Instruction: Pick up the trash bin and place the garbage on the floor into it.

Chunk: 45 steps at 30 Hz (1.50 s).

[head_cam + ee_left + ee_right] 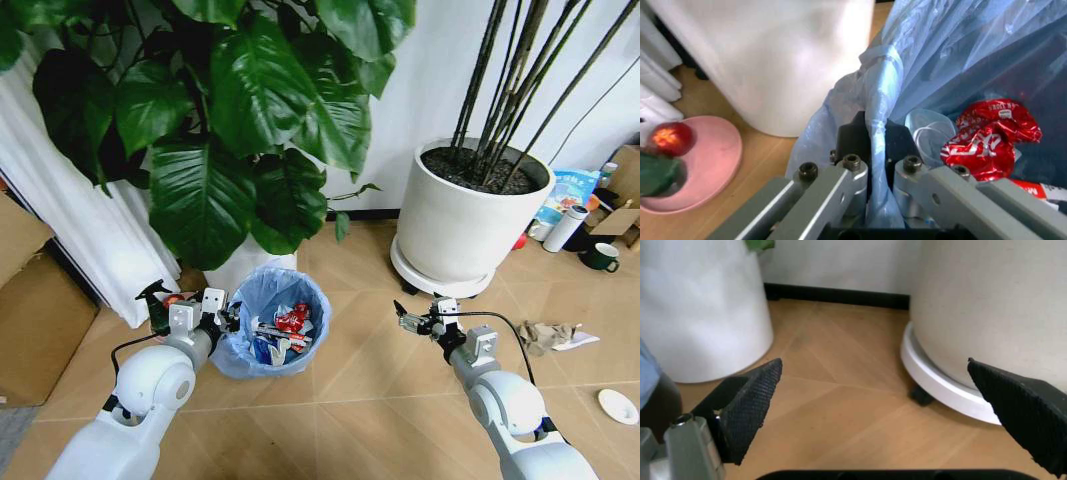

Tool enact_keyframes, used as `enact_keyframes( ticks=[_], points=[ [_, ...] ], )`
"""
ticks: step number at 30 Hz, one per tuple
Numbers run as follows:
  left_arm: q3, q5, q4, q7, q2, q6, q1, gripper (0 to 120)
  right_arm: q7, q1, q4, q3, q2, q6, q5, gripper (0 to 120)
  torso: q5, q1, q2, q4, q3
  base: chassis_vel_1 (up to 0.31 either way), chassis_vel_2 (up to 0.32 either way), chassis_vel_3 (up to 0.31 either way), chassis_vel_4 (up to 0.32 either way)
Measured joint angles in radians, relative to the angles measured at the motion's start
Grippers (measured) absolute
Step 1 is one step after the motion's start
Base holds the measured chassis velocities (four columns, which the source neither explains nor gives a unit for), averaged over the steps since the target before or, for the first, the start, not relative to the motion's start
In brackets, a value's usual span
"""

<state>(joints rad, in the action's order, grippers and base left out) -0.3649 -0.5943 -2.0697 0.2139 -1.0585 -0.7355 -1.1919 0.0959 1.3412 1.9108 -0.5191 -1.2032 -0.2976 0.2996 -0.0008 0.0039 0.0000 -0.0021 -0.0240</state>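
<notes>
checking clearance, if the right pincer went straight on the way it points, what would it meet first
Probably the large white pot on its wheeled base; the open right pincer has bare floor ahead first. Depth is unclear, so it might pass between the pots.

Floor point(370, 380) with bin point(275, 330), pots point(465, 215), litter point(548, 335)

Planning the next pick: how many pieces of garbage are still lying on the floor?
2 in view: crumpled brown and white paper on the floor right of the right pincer, and a white disc nearer the robot. Others may be hidden.
</notes>
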Motion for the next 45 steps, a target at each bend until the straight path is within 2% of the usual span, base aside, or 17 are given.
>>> enact_keyframes(
  ticks=[22, 28, 35, 39, 45],
  points=[
    [0.000, 0.001, 0.004, -0.005, -0.003, 0.000, 0.002, 0, 0.024, -0.008, -0.038, -0.010, 0.007, 0.018, -0.033, 100, 0.0005, 0.000, 0.000, -0.0003, 0.000, -0.219, -0.219, 0.217, 0.222],
    [-0.003, 0.001, 0.003, -0.006, -0.005, 0.000, 0.005, 0, 0.034, -0.007, -0.064, -0.006, 0.035, 0.048, -0.046, 100, -0.0001, 0.000, 0.000, -0.0003, 0.000, -0.213, -0.225, 0.211, 0.208],
    [-0.005, 0.001, 0.002, -0.007, -0.007, 0.000, 0.003, 0, 0.108, -0.002, -0.150, 0.029, 0.066, 0.099, -0.047, 100, 0.0002, 0.000, 0.000, -0.0003, 0.000, -0.092, -0.096, 0.083, 0.064],
    [-0.010, 0.002, 0.001, -0.006, -0.007, 0.000, -0.001, 0, 0.273, -0.005, -0.277, 0.062, 0.102, 0.126, -0.114, 100, -0.0001, 0.000, 0.000, 0.0003, 0.000, 0.000, 0.000, 0.000, 0.000],
    [-0.007, 0.003, 0.001, -0.006, -0.006, 0.000, 0.001, 0, 0.386, -0.009, -0.372, 0.126, 0.110, 0.132, -0.184, 100, 0.0004, 0.000, 0.000, -0.0001, 0.000, 0.000, 0.000, 0.000, 0.000]
  ],
)
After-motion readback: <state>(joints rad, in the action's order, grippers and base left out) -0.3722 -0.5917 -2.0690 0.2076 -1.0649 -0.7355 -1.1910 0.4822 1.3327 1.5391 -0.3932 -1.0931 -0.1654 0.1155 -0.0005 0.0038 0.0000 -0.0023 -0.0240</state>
